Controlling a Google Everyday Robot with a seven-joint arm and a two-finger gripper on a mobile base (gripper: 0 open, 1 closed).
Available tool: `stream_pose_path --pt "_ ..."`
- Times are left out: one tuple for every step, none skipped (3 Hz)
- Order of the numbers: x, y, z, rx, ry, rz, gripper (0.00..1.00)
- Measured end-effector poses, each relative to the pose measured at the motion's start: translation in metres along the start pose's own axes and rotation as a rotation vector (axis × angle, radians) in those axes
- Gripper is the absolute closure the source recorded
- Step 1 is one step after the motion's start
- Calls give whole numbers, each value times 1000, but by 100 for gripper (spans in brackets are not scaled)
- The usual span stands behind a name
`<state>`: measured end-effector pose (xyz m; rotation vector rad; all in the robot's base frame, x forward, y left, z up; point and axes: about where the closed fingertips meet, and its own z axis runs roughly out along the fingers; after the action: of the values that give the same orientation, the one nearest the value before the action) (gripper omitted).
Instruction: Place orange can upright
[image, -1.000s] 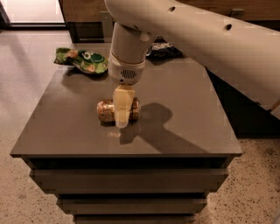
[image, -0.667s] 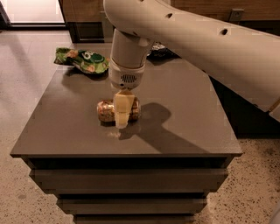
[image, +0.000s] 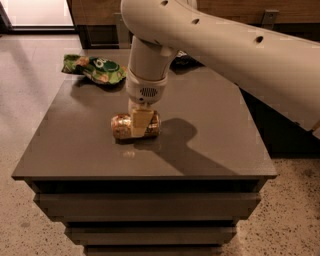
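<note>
gripper (image: 140, 129) over one orange can (image: 120, 126) lying sideways; one green bag (image: 95, 69).

1. The green snack bag (image: 97, 70), at about 10 o'clock on the table (image: 210, 150), carries white lettering on its top face. One rounded character like an "O" or "0" shows, but no word or brand can be made out.
2. The orange can (image: 120, 126), lying on its side near the table's middle, shows only dark mottled print, with no legible name or number.
3. The gripper (image: 140, 122) is down over the can's middle, at about 4 o'clock from the bag. Neither it nor the pale arm (image: 225, 45) bears any readable label or sign.
4. The table's top and drawer fronts show no text.
</note>
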<state>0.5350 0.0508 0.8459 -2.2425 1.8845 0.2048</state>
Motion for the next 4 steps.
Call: stream_pose_path --pt "-1 -1 -3 14 -9 -5 87" --pt "-7 -6 -20 58 -33 -23 100" --pt "-13 -12 -48 129 -81 -42 100" --pt "-20 -16 -78 208 -153 -59 100"
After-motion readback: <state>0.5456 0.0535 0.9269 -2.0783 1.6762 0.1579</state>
